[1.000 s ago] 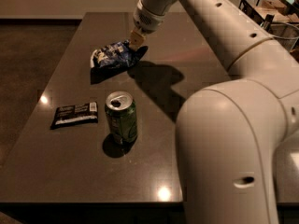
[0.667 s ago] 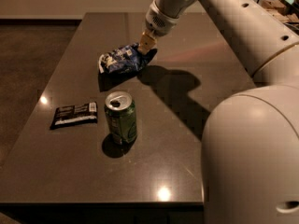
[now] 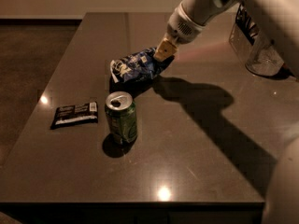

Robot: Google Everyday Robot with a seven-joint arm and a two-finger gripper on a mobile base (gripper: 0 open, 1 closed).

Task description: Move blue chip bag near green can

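Where the black wrapper (image 3: 74, 115) lies flat at the left of the dark table (image 3: 210, 162), the green can (image 3: 121, 118) stands upright just beside it; behind the can, near it, is the blue chip bag (image 3: 135, 69), its right end pinched by the gripper (image 3: 163, 50).

blue chip bag (image 3: 133, 68) pinched at one end by gripper (image 3: 162, 52), just behind upright green can (image 3: 121, 118)
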